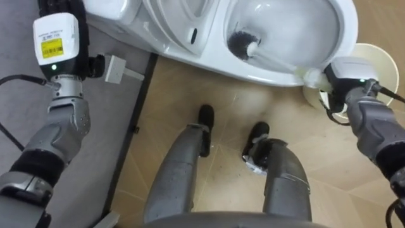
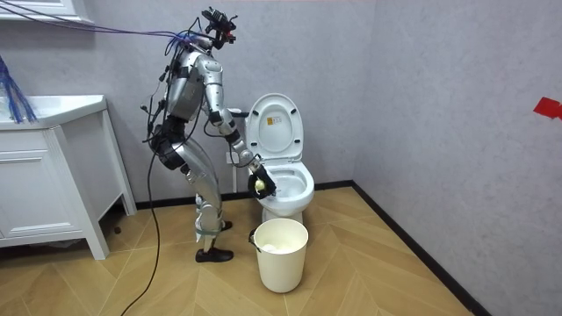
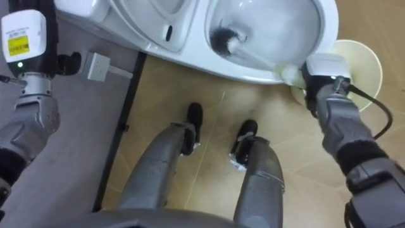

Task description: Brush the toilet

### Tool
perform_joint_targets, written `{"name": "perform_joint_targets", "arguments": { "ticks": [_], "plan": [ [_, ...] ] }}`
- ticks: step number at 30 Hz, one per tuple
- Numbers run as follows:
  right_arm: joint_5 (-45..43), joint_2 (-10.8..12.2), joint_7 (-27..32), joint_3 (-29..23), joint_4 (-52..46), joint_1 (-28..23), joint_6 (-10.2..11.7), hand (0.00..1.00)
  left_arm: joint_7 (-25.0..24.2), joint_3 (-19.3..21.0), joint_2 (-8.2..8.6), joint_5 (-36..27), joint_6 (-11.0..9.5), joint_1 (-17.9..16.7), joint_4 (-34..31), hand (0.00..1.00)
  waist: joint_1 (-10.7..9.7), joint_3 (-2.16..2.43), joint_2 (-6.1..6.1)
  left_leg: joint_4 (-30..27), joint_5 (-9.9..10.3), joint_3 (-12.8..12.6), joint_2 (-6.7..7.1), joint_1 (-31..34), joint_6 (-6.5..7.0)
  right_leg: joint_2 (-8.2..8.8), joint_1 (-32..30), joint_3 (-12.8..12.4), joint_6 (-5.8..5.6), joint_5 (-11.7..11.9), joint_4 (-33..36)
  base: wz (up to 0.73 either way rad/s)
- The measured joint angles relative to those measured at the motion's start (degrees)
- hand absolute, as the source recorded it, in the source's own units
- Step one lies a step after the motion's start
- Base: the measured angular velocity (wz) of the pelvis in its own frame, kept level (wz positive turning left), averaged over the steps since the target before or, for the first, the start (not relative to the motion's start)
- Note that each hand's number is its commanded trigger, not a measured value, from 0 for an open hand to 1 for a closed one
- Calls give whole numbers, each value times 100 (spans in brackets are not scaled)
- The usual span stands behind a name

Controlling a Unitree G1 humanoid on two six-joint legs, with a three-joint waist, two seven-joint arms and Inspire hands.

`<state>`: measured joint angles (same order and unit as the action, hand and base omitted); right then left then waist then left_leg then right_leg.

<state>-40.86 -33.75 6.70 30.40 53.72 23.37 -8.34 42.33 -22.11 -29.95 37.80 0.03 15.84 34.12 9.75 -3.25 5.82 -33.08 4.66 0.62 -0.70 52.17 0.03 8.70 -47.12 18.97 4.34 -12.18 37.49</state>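
Note:
A white toilet (image 1: pixel 190 31) stands in front of me with its lid (image 2: pixel 275 123) up. In its bowl lies the toilet brush (image 1: pixel 242 43), black bristles against the inner wall. The brush's white handle (image 1: pixel 278 61) slants over the near rim to my right hand (image 1: pixel 342 85), which is shut on the handle's end at the rim (image 2: pixel 261 185). My left hand (image 1: pixel 60 6) is raised along the grey wall at the upper left, its fingers cut off by the picture's edge. I stand bent forward, close to the bowl.
A cream plastic bucket (image 2: pixel 281 254) stands on the wood floor just right of my feet, below my right hand (image 1: pixel 373 60). A white wall plate (image 1: pixel 117 68) sits low on the grey wall. A white cabinet (image 2: pixel 44 175) stands behind me.

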Motion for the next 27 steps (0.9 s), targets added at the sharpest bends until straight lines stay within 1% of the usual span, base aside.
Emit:
{"name": "perform_joint_targets", "arguments": {
  "ticks": [1, 2, 3, 4, 5, 6, 7, 9, 13, 15, 16, 17, 19, 21, 22, 24, 26, 27],
  "plan": [
    [58, -28, -1, 13, 120, 72, 59, 100, -2, -31, 1, 0, -3, 34, 0, 0, -2, -4, -6, 6, 1, 9, 29, 1, 5, 28, -12, 0, -8, -27, 50, 20],
    [217, -48, -9, 49, 464, 291, 175, 100, -9, -56, 0, 5, -10, 126, 12, 0, 7, -21, -31, -8, 7, 6, 61, 16, 20, 64, -53, -28, -21, -65, 133, 19],
    [262, -74, -25, 52, 705, 505, 244, 100, -23, -57, 1, 32, -24, 216, 18, 0, 20, -37, -56, -21, -1, 2, 105, 44, 36, 135, -120, -21, -14, -108, 226, 17],
    [262, -100, -25, 52, 796, 583, 261, 100, -27, -57, 1, 50, -31, 243, 16, 0, 19, -40, -59, -20, -1, 2, 131, 63, 37, 169, -158, -26, -19, -131, 273, 20],
    [261, -154, -15, 51, 896, 698, 289, 100, -31, -57, 1, 61, -55, 286, 12, 0, 19, -46, -69, -33, -4, 1, 156, 103, 42, 240, -226, -22, -18, -186, 373, 20],
    [256, -186, -10, 51, 1001, 778, 330, 100, -37, -57, 2, 65, -93, 316, 12, 0, 29, -61, -92, -48, -4, -4, 171, 129, 43, 281, -278, -34, -18, -225, 449, 16],
    [244, -197, -17, 53, 1033, 818, 350, 100, -37, -57, 2, 65, -110, 333, 14, 0, 41, -70, -105, -48, -4, -10, 174, 138, 43, 291, -295, -35, -15, -233, 465, 5],
    [228, -243, -46, 156, 1100, 957, 363, 100, -32, -56, 2, 58, -162, 418, 25, 0, 104, -113, -170, -71, -3, -47, 162, 187, 42, 302, -366, -54, 9, -253, 515, -2],
    [236, -300, -64, 308, 1100, 1069, 342, 100, -17, -63, 3, 46, -198, 465, 24, 0, 128, -129, -195, -92, -2, -48, 159, 231, 40, 297, -410, -65, 11, -258, 535, 0],
    [462, -314, -59, 432, 1122, 1102, 342, 100, -9, -99, 5, -3, -199, 480, 22, 0, 121, -129, -195, -88, -2, -40, 173, 231, 42, 311, -407, -55, 6, -261, 538, 2],
    [703, -315, -56, 484, 1145, 1096, 348, 100, -2, -135, 6, -15, -198, 510, 21, 0, 121, -130, -196, -93, -3, -28, 217, 236, 42, 323, -400, -35, 2, -264, 546, 10],
    [945, -296, -55, 504, 1192, 1079, 355, 100, 1, -162, 5, -27, -199, 536, 25, 0, 110, -135, -204, -107, -4, -9, 250, 236, 43, 342, -399, -38, -12, -289, 595, 15],
    [1236, -192, -32, 444, 1320, 1090, 381, 100, 6, -201, 5, -79, -199, 573, 27, 0, 88, -142, -214, -148, 5, -4, 260, 244, 55, 345, -402, -43, -23, -325, 647, 9],
    [1508, -17, 98, 398, 1393, 1120, 405, 100, 109, -201, 5, -108, -192, 578, 32, 0, 50, -154, -233, -171, 6, -4, 257, 261, 55, 341, -410, -41, -23, -324, 649, 0],
    [1598, 26, 131, 375, 1401, 1121, 409, 100, 131, -199, 5, -109, -187, 583, 39, 0, 43, -156, -236, -181, 6, -2, 253, 270, 55, 332, -413, -39, -22, -324, 651, 0],
    [1974, 180, 280, 139, 1409, 1182, 484, 100, 234, -198, 5, -174, -185, 603, 72, 0, 1, -162, -250, -232, 11, -13, 249, 340, 62, 333, -477, -81, -27, -328, 707, 0],
    [2243, 226, 453, -14, 1409, 1327, 500, 100, 331, -219, 5, -212, -186, 644, 77, 0, -13, -165, -256, -279, 14, -34, 256, 421, 71, 354, -577, -121, -28, -330, 791, 0],
    [2250, 222, 559, -76, 1417, 1429, 468, 100, 368, -215, 4, -166, -165, 665, 78, 0, -33, -179, -286, -326, 12, -58, 274, 441, 73, 408, -636, -146, -28, -342, 876, 0]
  ]
}}
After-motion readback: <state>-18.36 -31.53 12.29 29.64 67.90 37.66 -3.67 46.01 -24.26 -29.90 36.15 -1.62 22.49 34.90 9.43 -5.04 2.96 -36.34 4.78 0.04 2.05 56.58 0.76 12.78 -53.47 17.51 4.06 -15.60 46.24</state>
